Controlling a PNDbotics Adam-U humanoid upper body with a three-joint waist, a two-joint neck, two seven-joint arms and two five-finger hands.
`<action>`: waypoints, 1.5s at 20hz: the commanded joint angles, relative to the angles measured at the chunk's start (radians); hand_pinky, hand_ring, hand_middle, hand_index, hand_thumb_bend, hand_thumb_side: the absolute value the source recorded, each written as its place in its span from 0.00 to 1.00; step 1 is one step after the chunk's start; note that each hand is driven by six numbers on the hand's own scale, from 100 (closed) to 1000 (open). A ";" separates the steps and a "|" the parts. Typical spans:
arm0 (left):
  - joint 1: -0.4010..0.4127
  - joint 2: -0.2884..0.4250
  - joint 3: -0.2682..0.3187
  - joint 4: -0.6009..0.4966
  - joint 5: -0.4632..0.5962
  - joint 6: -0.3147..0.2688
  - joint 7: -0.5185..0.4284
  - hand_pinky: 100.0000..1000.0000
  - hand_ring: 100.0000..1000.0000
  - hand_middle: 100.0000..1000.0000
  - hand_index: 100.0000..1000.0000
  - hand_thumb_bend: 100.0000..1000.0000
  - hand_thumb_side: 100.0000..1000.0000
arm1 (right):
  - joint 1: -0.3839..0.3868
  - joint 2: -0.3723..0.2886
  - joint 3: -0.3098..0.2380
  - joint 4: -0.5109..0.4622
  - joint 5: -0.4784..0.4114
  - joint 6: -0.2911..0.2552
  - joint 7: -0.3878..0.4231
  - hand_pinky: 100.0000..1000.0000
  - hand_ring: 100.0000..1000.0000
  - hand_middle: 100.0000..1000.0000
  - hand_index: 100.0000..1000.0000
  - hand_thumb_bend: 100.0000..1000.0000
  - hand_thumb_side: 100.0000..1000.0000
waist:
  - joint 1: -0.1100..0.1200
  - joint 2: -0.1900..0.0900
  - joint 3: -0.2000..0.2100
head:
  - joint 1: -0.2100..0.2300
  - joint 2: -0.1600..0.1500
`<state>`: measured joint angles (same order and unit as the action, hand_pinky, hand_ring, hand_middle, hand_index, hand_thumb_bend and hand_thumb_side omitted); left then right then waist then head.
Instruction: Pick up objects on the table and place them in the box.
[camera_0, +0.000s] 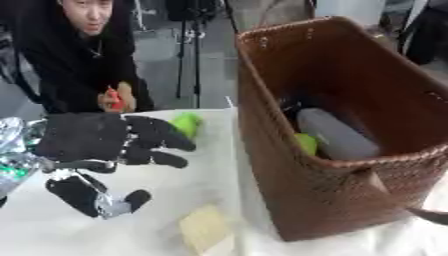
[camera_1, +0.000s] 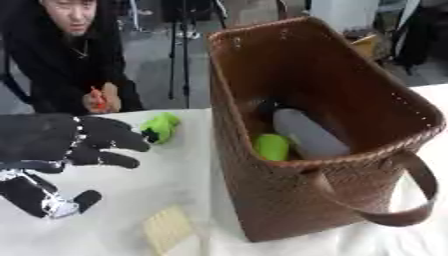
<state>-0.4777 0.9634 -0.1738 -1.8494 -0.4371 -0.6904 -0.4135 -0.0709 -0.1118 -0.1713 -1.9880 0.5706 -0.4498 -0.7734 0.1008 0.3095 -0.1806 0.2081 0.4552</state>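
floor (camera_0: 166, 55): grey | tripod legs (camera_0: 188, 55): dark, standing behind table | table (camera_0: 52, 235): white

Left hand (camera_0: 87, 137): matte black palm and fingers, silver metal links showing at thumb base and joints, row of small silver studs along the knuckles. Crinkled silver forearm section behind.
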 joint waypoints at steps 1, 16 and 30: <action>0.009 -0.042 0.048 -0.012 0.054 -0.041 -0.034 1.00 1.00 1.00 1.00 0.00 0.56 | -0.009 -0.017 -0.001 -0.012 -0.009 -0.070 -0.079 0.80 0.75 0.73 0.75 0.00 1.00 | -0.005 -0.016 0.004 | -0.005 -0.011; 0.057 -0.159 0.064 -0.109 0.001 0.177 0.087 1.00 1.00 1.00 1.00 0.00 0.48 | -0.012 -0.024 -0.003 -0.012 -0.021 -0.060 -0.079 0.80 0.75 0.73 0.76 0.00 1.00 | -0.007 -0.021 0.022 | -0.011 -0.008; 0.114 -0.478 0.195 -0.114 -0.064 0.282 0.079 1.00 0.99 1.00 1.00 0.00 0.50 | -0.010 -0.053 -0.020 -0.012 -0.085 -0.043 -0.066 0.80 0.74 0.73 0.76 0.00 1.00 | -0.003 -0.045 0.040 | -0.021 0.021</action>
<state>-0.3586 0.4956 0.0102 -1.9514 -0.4836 -0.4055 -0.3205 -0.0784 -0.1419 -0.1848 -1.9880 0.4965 -0.4384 -0.7849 0.1018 0.2842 -0.1417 0.1908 0.4734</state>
